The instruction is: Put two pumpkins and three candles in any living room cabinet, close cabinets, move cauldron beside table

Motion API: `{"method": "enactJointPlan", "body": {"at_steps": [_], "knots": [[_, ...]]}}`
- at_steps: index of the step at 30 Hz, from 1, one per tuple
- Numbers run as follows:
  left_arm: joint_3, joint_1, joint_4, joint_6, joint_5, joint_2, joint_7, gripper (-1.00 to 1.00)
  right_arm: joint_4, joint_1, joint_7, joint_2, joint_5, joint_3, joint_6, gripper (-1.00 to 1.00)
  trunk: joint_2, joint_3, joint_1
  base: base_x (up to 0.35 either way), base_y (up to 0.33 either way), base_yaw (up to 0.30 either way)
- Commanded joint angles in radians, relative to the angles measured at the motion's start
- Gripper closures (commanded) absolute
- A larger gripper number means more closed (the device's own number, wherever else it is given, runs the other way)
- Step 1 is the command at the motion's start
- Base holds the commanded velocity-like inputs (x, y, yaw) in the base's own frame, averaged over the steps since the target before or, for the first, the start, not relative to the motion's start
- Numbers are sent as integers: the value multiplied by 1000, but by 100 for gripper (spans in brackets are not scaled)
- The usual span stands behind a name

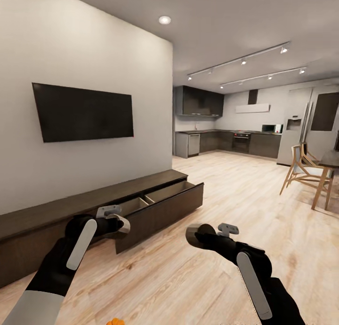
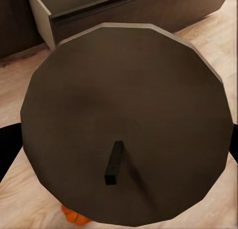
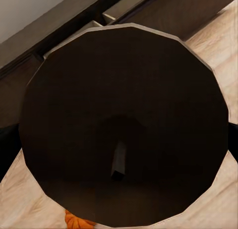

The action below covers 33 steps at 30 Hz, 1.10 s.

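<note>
My left gripper (image 1: 117, 223) is shut on a beige-grey candle (image 1: 123, 226), held above the floor, short of the open drawer (image 1: 162, 200) of the long dark cabinet (image 1: 56, 217). The left wrist view looks at that candle's round top and wick (image 2: 114, 163), with the drawer (image 2: 94, 8) behind it. My right gripper (image 1: 203, 234) is shut on a second candle (image 1: 193, 235) above the floor, right of the drawer; its top (image 3: 119, 159) blocks most of the right wrist view. An orange pumpkin (image 1: 114, 321) lies on the floor below me and peeks out under both candles (image 2: 74, 217) (image 3: 75, 219).
A black TV (image 1: 82, 111) hangs on the wall above the cabinet. Wooden chairs (image 1: 301, 167) stand at the right. A dark kitchen (image 1: 226, 141) lies beyond the wall's end. Pale wood floor (image 1: 226, 193) stretches between the drawer and the chairs.
</note>
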Motion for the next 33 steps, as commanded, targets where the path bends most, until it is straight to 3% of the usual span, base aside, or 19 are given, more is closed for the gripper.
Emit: {"method": "enactJointPlan", "body": {"at_steps": [1,9,19,25,33], "knots": [[-2,-1,-1,2,9,1,10,100,-1,-1,-3,0,-11,-3,4,100,-1,-1,0,0,0,-139],[-3,-1,-1,2,8,1,10,100,-1,-1,24,1,-11,-19,11,100,-1,-5,0,0,0,-44],[-3,-1,-1,2,8,1,10,100,-1,-1,26,3,-15,-73,14,100,-1,-21,0,0,0,-2],[-4,-1,-2,2,9,1,11,100,0,-1,26,-6,-86,-77,14,100,-1,-30,0,0,0,0],[-6,-1,-2,2,6,1,12,100,1,-1,24,-6,-107,-76,11,100,-1,-37,0,37,-43,-6]]}}
